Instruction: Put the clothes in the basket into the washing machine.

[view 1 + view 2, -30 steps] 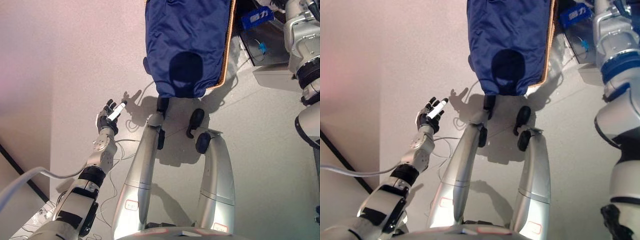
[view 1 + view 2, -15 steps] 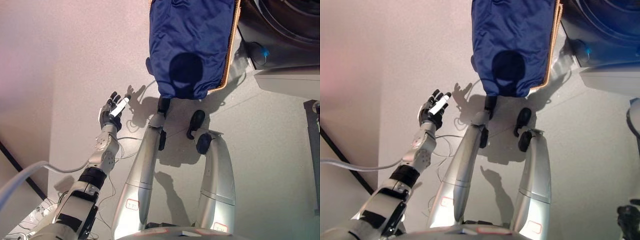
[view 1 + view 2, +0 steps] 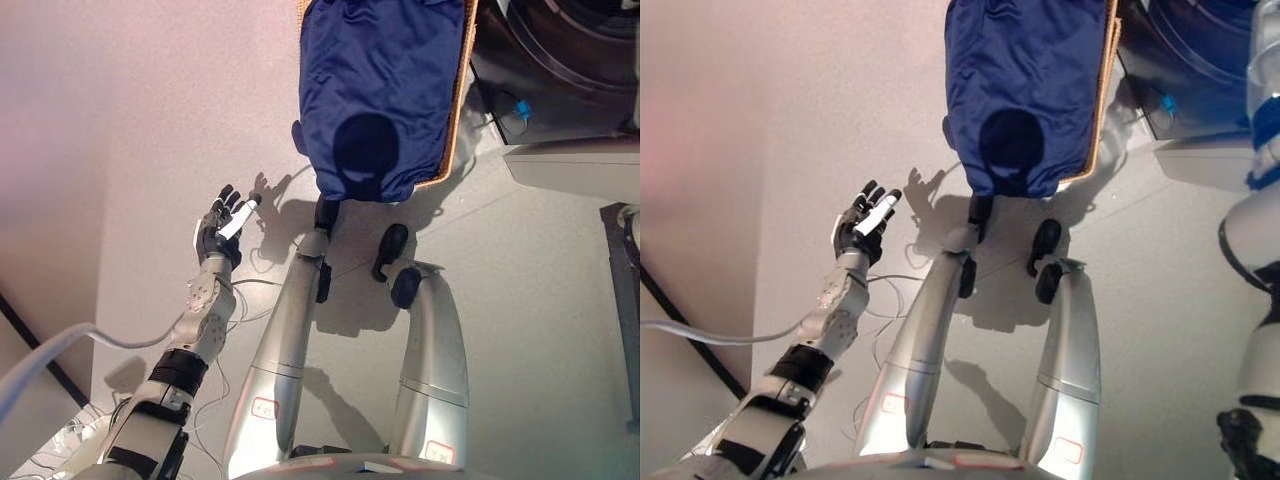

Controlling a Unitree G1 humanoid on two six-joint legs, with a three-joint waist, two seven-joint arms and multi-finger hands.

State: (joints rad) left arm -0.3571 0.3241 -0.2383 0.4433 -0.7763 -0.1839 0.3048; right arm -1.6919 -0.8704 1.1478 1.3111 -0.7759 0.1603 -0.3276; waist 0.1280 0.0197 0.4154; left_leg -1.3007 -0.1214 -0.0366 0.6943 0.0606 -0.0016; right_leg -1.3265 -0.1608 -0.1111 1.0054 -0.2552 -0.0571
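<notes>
A dark blue garment (image 3: 385, 80) lies over a wicker basket (image 3: 458, 100) on the floor at the top centre and hangs over its near edge. The washing machine (image 3: 565, 70) stands right of the basket, with its dark drum opening facing up in the view and its white body (image 3: 570, 165) below it. My left hand (image 3: 222, 225) is open with its fingers spread. It is held out above the floor, left of the basket and well apart from the cloth. My right arm shows along the right edge, with its hand out of view.
A dark strip (image 3: 30, 335) runs along the floor at the far left, by the wall. A dark frame edge (image 3: 622, 300) stands at the right. Grey floor lies between my left hand and the basket.
My right arm left the right edge of the view and has come back along it. My left hand stays open in about the same place. The basket and the cloth have not moved.
</notes>
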